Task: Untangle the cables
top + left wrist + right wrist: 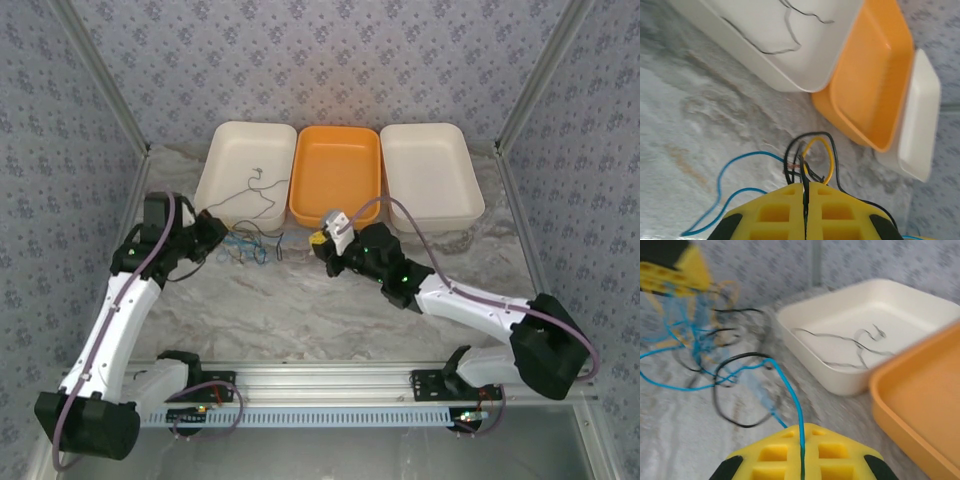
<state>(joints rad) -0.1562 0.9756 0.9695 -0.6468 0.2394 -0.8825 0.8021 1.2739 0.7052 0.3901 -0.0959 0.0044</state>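
You have two white trays, one orange tray. Two grey wires in left white tray. On table, tangled wires: you cannot count them.

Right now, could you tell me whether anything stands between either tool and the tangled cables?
Nothing visible does. The left tool is closed on dark wires of the tangle, and the right tool is closed on a blue cable that runs back into it.

Grey floral-patterned walls (framed by metal posts) enclose a marbled tabletop, evenly lit
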